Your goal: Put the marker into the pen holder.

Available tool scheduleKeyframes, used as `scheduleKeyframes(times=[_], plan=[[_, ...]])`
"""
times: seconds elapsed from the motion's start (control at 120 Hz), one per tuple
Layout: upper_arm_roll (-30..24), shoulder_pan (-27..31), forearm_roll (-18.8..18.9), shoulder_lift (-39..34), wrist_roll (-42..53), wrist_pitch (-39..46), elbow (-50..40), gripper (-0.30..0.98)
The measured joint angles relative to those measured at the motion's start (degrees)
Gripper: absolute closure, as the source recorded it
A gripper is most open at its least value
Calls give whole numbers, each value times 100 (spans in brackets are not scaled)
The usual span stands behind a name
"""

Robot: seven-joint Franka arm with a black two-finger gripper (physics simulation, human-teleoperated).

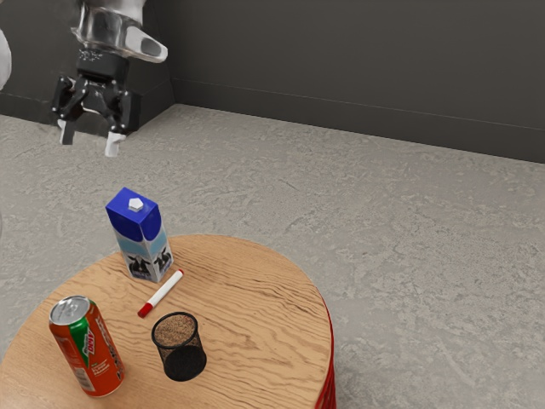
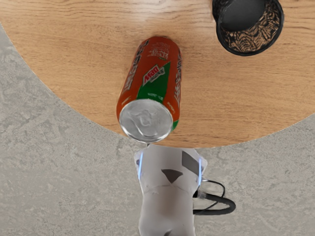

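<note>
Below the spread black hand, toward the exterior view's right, the slim red-and-white marker lies inside the round wooden surface's edge.

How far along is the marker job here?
Nothing looks done: the marker lies on the table, outside the pen holder. The gripper is open and empty, above tabletop level. Left: reach the marker, grasp it, lift it and put it in.
</note>
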Motion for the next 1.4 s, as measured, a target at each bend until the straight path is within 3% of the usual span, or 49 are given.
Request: scheduleKeyframes(times=[0.117,0.275,0.408,0.608,0.692,0.767,1.042,1.233,1.4], plan=[[297,-161,-85,112,286,2126,-518,1],[91,-275,-111,167,589,3648,-558,1],[-40,-392,-177,20,788,3998,-674,2],[11,-760,153,-1095,1008,4220,-2394,2],[-585,-113,400,-1807,1044,4659,-3685,2],[-800,309,616,-2124,1009,5093,-4552,2],[-1032,602,1052,-2448,673,6845,-6424,2],[-1032,798,1153,-2298,442,7898,-6885,2],[-1018,911,1020,-1766,290,8726,-7027,2]])
